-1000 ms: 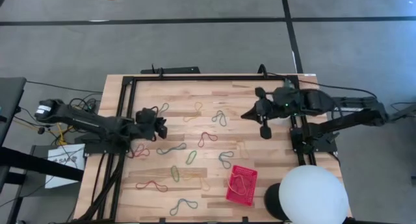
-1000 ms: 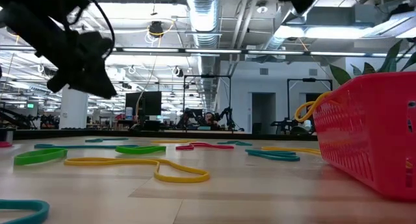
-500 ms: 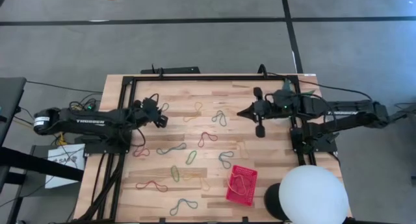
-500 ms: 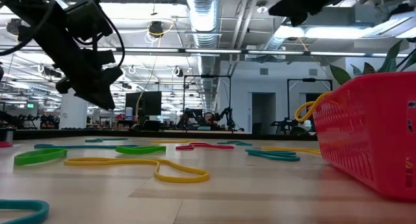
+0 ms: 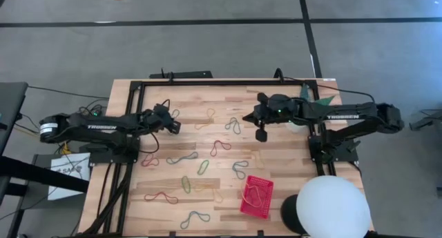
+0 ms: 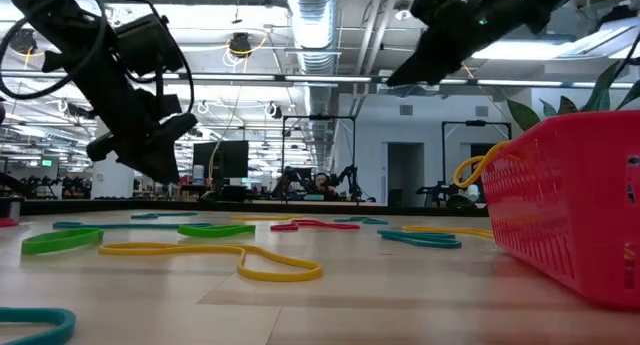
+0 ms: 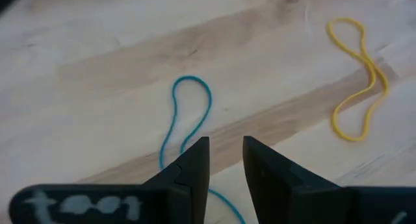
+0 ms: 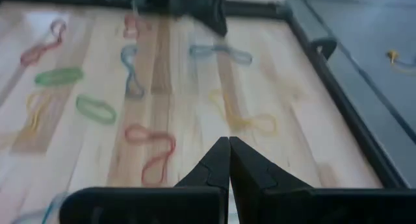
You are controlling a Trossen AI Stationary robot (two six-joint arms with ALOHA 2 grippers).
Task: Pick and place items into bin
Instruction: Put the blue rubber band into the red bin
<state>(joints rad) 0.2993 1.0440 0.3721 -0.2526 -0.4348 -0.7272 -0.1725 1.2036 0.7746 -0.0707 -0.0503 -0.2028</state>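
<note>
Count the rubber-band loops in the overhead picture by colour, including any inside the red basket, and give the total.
Red loops: 3
Green loops: 2
Blue or teal loops: 5
Yellow loops: 4, one of them in the red basket
Total: 14

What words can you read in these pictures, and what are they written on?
"TROSSEN": white letters on the left arm in the high view.
White letters on the right arm: "TROSSEN" in the high view.
Black print on the white paper sheet beside the table: only partly visible, not readable.
White marks on the left pincer housing in the left wrist view: blurred, not readable.
</note>
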